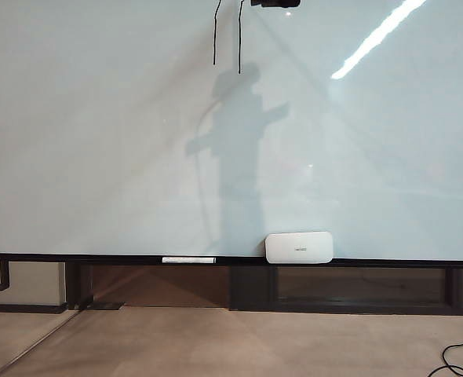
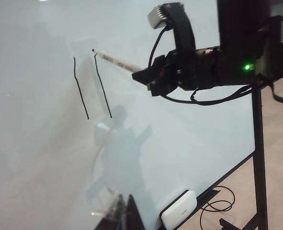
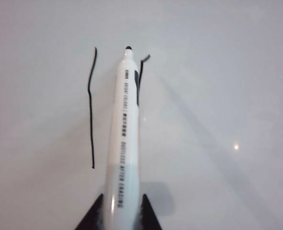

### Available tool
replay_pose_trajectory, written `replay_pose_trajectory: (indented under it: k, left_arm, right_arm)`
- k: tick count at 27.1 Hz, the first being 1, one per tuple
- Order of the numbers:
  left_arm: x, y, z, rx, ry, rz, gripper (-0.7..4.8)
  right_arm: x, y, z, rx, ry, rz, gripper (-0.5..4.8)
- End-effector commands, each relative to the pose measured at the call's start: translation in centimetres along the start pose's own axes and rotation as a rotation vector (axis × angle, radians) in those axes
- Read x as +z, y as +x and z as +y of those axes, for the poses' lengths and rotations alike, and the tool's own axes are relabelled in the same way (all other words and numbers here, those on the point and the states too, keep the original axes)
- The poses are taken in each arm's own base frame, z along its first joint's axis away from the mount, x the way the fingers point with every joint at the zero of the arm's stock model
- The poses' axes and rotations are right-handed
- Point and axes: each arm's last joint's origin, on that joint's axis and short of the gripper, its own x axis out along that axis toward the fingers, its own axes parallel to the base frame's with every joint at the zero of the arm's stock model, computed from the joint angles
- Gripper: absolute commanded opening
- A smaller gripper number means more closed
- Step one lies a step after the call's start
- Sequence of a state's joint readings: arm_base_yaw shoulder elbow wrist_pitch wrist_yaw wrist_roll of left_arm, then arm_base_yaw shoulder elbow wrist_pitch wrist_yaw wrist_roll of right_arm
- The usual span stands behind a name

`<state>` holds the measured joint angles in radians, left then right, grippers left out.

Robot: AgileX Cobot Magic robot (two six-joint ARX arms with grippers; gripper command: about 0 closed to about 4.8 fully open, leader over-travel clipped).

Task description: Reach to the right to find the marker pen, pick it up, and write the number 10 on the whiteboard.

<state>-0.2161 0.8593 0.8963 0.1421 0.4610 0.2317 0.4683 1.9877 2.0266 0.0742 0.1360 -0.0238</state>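
The marker pen is pinched between the black fingers of the right gripper, its tip at the top of the second stroke on the whiteboard. Two near-vertical black lines stand high on the board: the one, and just beside it what looks like the left wall of the zero. So the writing step is under way, with the number 10 about half drawn. The next move seems to call for carrying the tip sideways from that top corner, then down and back to close the boxy zero, keeping light contact with the glossy surface. The left gripper is just in view, its fingers closed. An eraser rests on the bottom rail.
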Motion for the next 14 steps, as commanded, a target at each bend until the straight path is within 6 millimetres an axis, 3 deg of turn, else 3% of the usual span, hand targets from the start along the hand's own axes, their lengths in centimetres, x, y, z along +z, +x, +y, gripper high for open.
replay_pose_trajectory:
  k: [1, 14]
  left_arm:
    - [0.27, -0.05, 0.00, 0.000, 0.005, -0.018, -0.06]
    - [0.28, -0.05, 0.01, 0.000, 0.006, -0.019, -0.06]
  right_arm:
    - [0.31, 0.01, -0.22, -0.010, -0.001, -0.018, -0.04]
    - [0.09, 0.23, -0.96, -0.015, 0.004, -0.014, -0.04]
